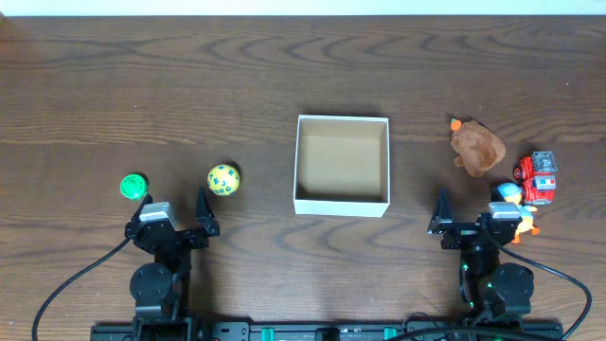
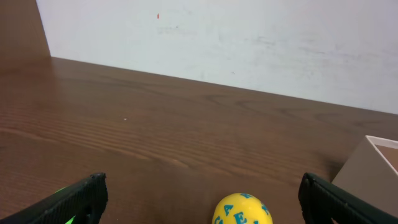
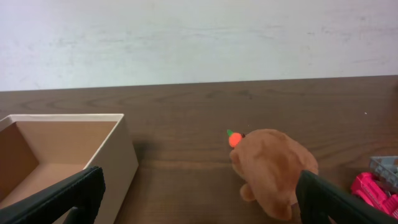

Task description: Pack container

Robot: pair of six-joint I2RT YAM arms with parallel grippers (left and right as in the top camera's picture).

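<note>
The container [image 1: 342,204] stood upright at the middle of the table [image 1: 189,85], between both arms. The left gripper [image 1: 173,208] had its fingers apart, holding nothing, just beside the yellow ball [image 1: 223,179] (green ball [image 1: 133,187] to its left). The right gripper [image 1: 471,212], likewise parted, sat near the brown plush [image 1: 476,148]
</note>
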